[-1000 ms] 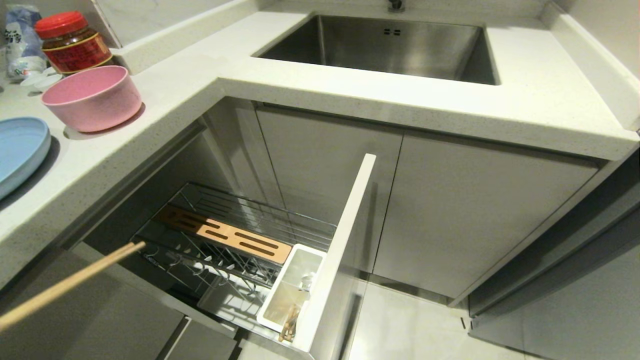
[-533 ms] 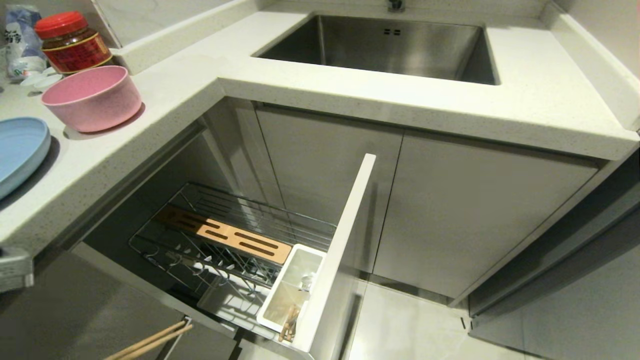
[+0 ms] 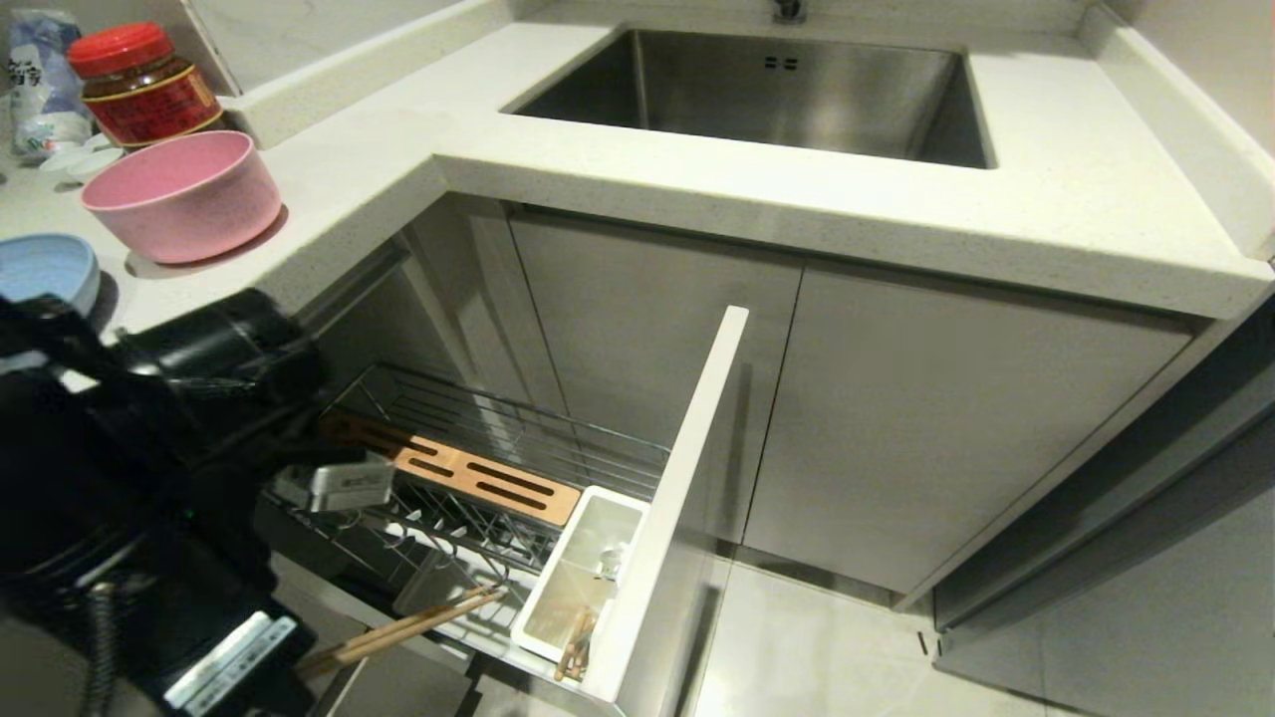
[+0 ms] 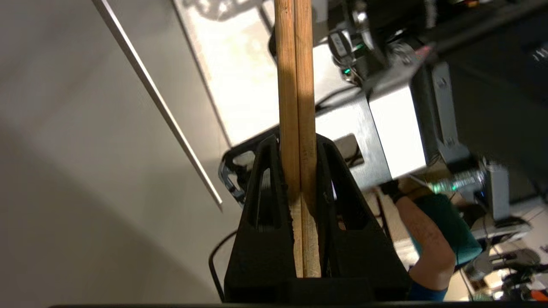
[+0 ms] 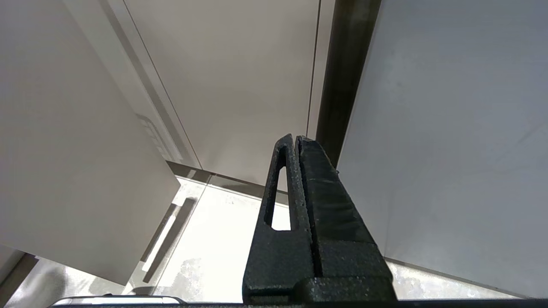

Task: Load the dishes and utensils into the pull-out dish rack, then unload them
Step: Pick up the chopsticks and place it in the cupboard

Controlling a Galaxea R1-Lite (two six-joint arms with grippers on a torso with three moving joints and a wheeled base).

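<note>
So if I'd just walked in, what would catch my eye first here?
Probably the bulky black left arm filling the lower left, its end effector clamped on a pair of wooden chopsticks pointing toward the pull-out dish rack. Next, the pink bowl on the counter at upper left, beside a red-lidded jar.

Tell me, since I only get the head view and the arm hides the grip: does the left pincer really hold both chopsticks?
Observer: Yes. The left wrist view shows both chopsticks side by side, clamped in the left pincer.
Operator: And the right pincer? I can't see it at all.
Observer: The right pincer is shut on nothing, facing plain cabinet doors.
Operator: Anyone nearby?
Observer: A person's arm in a teal sleeve shows beyond the chopsticks in the left wrist view.
</note>
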